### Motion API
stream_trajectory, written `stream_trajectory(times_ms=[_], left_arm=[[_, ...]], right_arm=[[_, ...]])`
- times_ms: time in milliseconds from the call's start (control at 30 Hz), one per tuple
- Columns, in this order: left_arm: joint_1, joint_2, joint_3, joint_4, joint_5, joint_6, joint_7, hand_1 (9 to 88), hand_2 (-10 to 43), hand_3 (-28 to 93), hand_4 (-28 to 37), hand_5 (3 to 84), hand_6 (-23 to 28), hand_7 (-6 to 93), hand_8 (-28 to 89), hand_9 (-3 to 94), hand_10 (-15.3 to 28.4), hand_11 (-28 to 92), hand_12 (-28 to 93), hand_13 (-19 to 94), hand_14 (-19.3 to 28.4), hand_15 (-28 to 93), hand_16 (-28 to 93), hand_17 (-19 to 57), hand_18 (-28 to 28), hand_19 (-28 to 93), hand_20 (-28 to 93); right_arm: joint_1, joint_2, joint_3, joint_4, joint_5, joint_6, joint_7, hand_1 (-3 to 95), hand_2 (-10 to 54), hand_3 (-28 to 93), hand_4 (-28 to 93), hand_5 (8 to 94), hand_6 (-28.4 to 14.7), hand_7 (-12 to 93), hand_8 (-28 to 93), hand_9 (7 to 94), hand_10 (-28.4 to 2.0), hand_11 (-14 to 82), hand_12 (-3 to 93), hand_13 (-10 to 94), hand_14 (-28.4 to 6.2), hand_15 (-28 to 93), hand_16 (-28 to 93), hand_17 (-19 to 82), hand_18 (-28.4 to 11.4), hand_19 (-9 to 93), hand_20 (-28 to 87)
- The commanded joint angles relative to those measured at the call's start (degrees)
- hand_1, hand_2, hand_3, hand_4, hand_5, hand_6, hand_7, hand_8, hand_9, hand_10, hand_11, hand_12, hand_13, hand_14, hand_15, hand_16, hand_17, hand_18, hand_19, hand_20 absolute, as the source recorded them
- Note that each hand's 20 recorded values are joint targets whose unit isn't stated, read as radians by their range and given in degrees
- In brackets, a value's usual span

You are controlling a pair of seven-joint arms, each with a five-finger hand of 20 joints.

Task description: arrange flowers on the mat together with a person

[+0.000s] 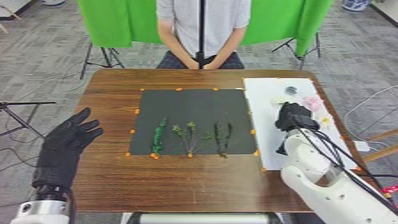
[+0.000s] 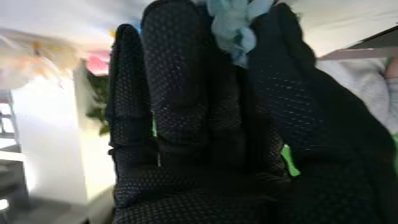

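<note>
The left hand (image 1: 69,140) is open at the left table edge, outside the black mat (image 1: 178,107). Over the white sheet (image 1: 266,90) is the right hand (image 1: 296,119), its fingertips just short of a grey-blue flower (image 1: 290,90). A pink flower (image 1: 312,103) and a yellow-centred one (image 1: 326,120) lie beside it. Three green sprigs, a left one (image 1: 159,136), a middle one (image 1: 191,136) and a right one (image 1: 222,137), lie on the black mat. In the right wrist view the right hand (image 2: 191,110) has straight fingers; the grey-blue flower (image 2: 236,35) shows between fingertips and thumb, apparently not gripped.
Orange tape pieces (image 1: 132,131) mark the black mat's edges. A person sits at the table's far side with hands low, behind a dark vertical pole (image 1: 202,30). In the right wrist view a pink flower (image 2: 98,64) and green leaves (image 2: 98,97) are beside the fingers.
</note>
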Motion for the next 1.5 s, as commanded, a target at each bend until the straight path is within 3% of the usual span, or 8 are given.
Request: stream_trajectory(times_ms=[33, 333, 633, 733, 967, 1100, 1200, 1500], left_arm=[[0.2, -0.40, -0.07, 0.06, 0.54, -0.70, -0.76, 20.2, 6.4, 79, -28.3, 38.2, 8.7, 14.5, -10, 35.1, 20.0, 29, 9, 24, 26.5, 57, -12, -9.8, 21.1, 50, 9], [1.8, -0.04, -3.05, -1.58, 0.70, -1.20, 0.05, 20.3, 6.4, 79, -28.3, 38.2, 8.7, 14.4, -10, 35.1, 20.1, 29, 9, 24, 26.5, 57, -12, -9.7, 21.1, 50, 9], [2.3, 0.69, -5.60, -2.71, -0.60, -0.28, 2.26, 20.0, 6.2, 79, -28.3, 37.9, 8.6, 14.5, -10, 35.2, 20.0, 29, 9, 24, 26.7, 57, -12, -9.0, 21.9, 52, 10], [1.5, 0.75, -5.32, -2.61, -0.45, -0.31, 2.01, 20.0, 6.1, 79, -28.3, 37.9, 8.5, 14.5, -10, 35.2, 20.0, 29, 9, 24, 26.7, 57, -12, -9.0, 22.0, 53, 10], [-0.8, 2.58, -4.07, -2.04, -1.68, 1.51, 4.27, 20.1, 6.2, 79, -28.3, 37.9, 8.5, 14.7, -10, 35.4, 20.0, 29, 9, 24, 26.7, 58, -12, -9.0, 22.1, 53, 10], [-2.3, 3.98, -2.87, -1.47, -6.84, 1.61, 7.44, 20.1, 6.2, 79, -28.3, 37.9, 8.5, 14.7, -10, 35.5, 20.2, 29, 9, 25, 26.9, 58, -12, -8.9, 22.2, 53, 11], [-3.7, 4.58, -1.74, -1.04, -5.94, 2.19, 6.88, 20.1, 6.2, 79, -28.3, 38.0, 8.6, 14.8, -10, 35.7, 20.3, 29, 9, 25, 27.0, 58, -12, -8.8, 22.3, 53, 11], [-6.2, 4.26, 0.08, -0.06, -5.49, 0.32, 5.95, 20.1, 6.2, 79, -28.3, 38.2, 8.7, 14.9, -10, 35.9, 20.3, 30, 9, 25, 27.0, 59, -12, -8.8, 22.3, 53, 11]], right_arm=[[-1.5, 0.9, -2.0, 1.1, -2.9, 6.3, 1.5, 62.0, -9.5, 60, -28, 81.4, 4.0, 22, 2, 92.0, -4.7, 12.4, 36.1, 84, -1.5, 47, 27, 42, -13.7, 79, -6], [0.2, 1.3, -2.2, -7.9, -1.5, 15.8, -2.7, 62.5, -9.5, 61, -28, 83.1, 3.3, 22, 2, 93.3, -4.2, 13.2, 37.1, 85, -1.0, 49, 26, 43, -12.7, 80, -7], [18.4, -11.2, -16.7, -7.4, 8.4, 12.0, -15.8, 61.8, -9.5, 62, -28, 82.8, 3.2, 22, 3, 93.2, -4.2, 13.1, 37.9, 85, -0.9, 50, 27, 41, -12.6, 82, -7], [19.9, -18.2, -18.8, -3.1, 7.4, 7.9, -20.9, 61.5, -9.5, 63, -28, 82.3, 3.5, 22, 3, 93.1, -4.0, 13.4, 38.2, 84, -1.0, 51, 27, 41, -12.6, 82, -6], [24.2, -25.8, -27.3, 5.2, 7.5, 5.9, -24.2, 60.8, -9.5, 63, -28, 81.8, 3.8, 23, 2, 92.7, -4.0, 14.2, 39.0, 84, -1.6, 52, 26, 40, -12.8, 83, -6], [27.6, -26.9, -33.9, 7.8, 6.5, 6.2, -23.6, 60.6, -9.5, 64, -28, 81.6, 3.8, 24, 2, 92.6, -4.1, 14.6, 39.1, 83, -1.7, 53, 25, 39, -12.9, 83, -6], [29.5, -27.0, -37.1, 8.9, 7.2, 6.2, -22.0, 60.5, -9.5, 64, -28, 81.4, 3.9, 24, 2, 92.3, -4.1, 14.8, 39.2, 83, -1.8, 54, 25, 39, -13.0, 83, -5], [30.0, -26.9, -39.6, 11.8, 1.5, 2.1, -20.5, 59.3, -9.5, 63, -28, 80.4, 4.7, 23, 0, 92.0, -4.3, 15.4, 39.1, 83, -2.5, 55, 23, 39, -13.2, 83, -5]])
